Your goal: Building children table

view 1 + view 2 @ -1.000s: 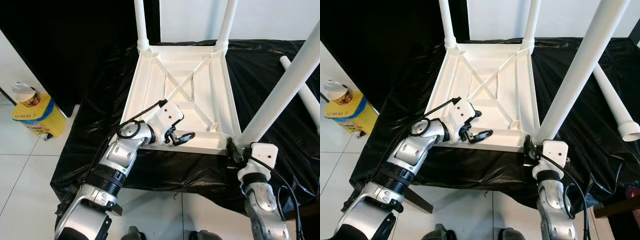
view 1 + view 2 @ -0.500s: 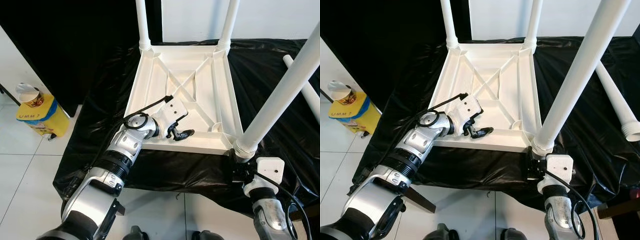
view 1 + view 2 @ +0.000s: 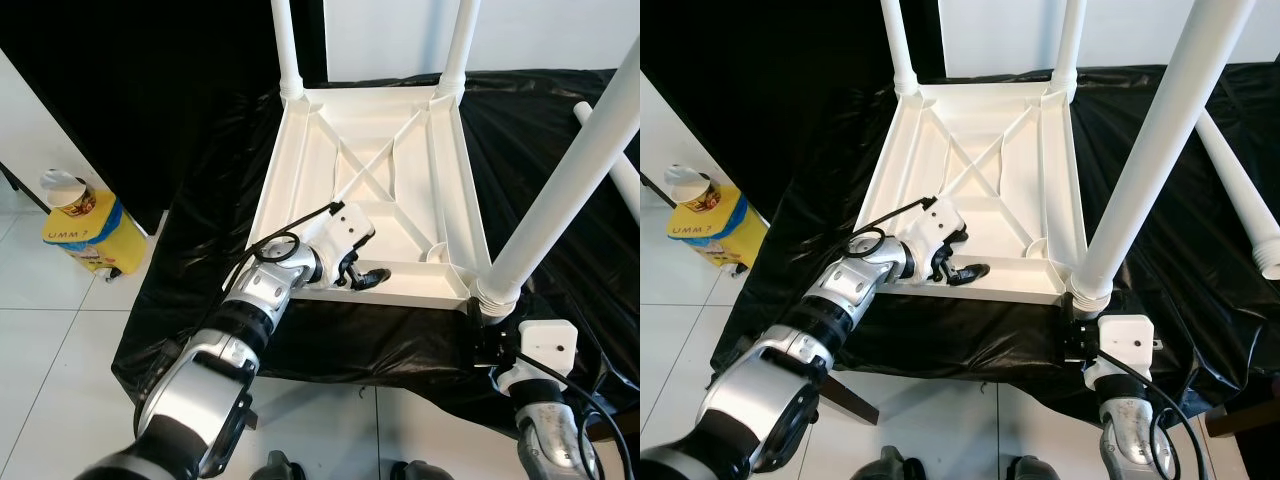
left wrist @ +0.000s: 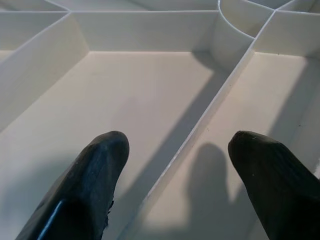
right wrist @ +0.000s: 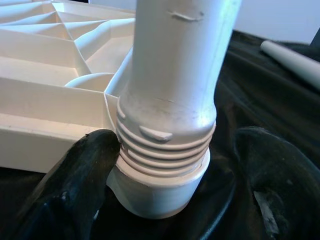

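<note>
- The white tabletop (image 3: 370, 170) lies upside down on the black-draped counter (image 3: 200, 250).
- A white leg (image 5: 172, 100) stands at its near right corner, between the right pincer's (image 5: 170, 170) parted fingers.
- The left pincer (image 4: 175, 175) hovers open over the underside ribs, holding nothing.

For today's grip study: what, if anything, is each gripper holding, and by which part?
The right gripper brackets the white table leg at its threaded base; one finger touches, a firm grip cannot be told. The left gripper holds nothing, open over the upturned tabletop.
</note>
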### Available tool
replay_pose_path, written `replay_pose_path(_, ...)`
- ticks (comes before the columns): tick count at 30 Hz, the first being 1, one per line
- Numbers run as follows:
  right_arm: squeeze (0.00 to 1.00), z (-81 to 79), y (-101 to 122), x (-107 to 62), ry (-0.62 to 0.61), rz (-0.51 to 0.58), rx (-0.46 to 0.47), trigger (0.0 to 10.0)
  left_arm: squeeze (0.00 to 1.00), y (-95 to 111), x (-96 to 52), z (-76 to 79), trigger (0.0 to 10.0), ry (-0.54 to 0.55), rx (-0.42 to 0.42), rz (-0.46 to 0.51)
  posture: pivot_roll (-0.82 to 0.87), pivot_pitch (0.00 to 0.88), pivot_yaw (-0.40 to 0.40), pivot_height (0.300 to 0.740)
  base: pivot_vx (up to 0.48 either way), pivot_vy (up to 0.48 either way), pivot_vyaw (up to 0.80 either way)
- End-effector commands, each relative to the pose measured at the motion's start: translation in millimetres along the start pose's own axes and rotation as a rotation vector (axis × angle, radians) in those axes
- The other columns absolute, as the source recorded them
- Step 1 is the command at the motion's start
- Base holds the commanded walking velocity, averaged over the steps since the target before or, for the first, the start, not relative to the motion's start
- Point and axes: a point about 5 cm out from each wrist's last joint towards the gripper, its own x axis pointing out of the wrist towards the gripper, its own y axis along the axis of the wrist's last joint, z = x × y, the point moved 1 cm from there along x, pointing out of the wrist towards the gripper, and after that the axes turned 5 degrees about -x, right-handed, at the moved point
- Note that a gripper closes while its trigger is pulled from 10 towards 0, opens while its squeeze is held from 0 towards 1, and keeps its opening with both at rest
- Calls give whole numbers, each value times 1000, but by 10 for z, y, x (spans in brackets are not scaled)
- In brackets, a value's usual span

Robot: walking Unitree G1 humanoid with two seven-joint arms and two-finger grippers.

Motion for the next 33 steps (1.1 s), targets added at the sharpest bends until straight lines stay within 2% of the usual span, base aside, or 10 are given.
replay_pose_path(1, 0, -67, -101, -42, 29, -41, -26, 10000, 0, -167, -4, -119, 10000, 198, -31, -71, -43, 120, 90, 740, 0, 0, 0)
replay_pose_path(7, 0, -123, -145, -134, 82, -37, -74, 10000, 0, -175, -28, -234, 10000, 284, -82, -99, -40, 130, 89, 740, 0, 0, 0)
replay_pose_path(8, 0, -122, -164, -159, 85, -44, -79, 10000, 0, -185, -45, -276, 6902, 319, -108, -106, -41, 134, 92, 740, 0, 0, 0)
replay_pose_path(9, 0, -119, -173, -171, 84, -47, -82, 10000, 0, -197, -69, -323, 0, 363, -142, -107, -43, 137, 96, 740, 0, 0, 0)
replay_pose_path(14, 0, -117, -159, -172, 71, -46, -81, 10000, 0, -223, -105, -382, 0, 435, -188, -100, -46, 146, 96, 740, 0, 0, 0)
replay_pose_path(20, 0, -125, -145, -171, 55, -45, -75, 10000, 0, -257, -125, -398, 0, 470, -181, -86, -45, 154, 95, 740, 0, 0, 0)
replay_pose_path(26, 0, -163, -108, -144, 37, -27, -69, 10000, 0, -260, -151, -404, 0, 521, -218, -27, -42, 164, 91, 740, 0, 0, 0)
replay_pose_path(28, 0, -185, -86, -104, 27, -20, -60, 10000, 0, -163, -124, -293, 0, 521, -222, 81, -31, 169, 89, 740, 0, 0, 0)
replay_pose_path(31, 0, -193, -79, -88, 24, -17, -58, 10000, 0, -116, -122, -244, 0, 522, -224, 130, -30, 169, 89, 740, 0, 0, 0)
replay_pose_path(33, 0, -205, -63, -42, 12, -10, -51, 10000, 0, -17, -130, -100, 0, 514, -247, 252, -27, 171, 89, 740, 0, 0, 0)
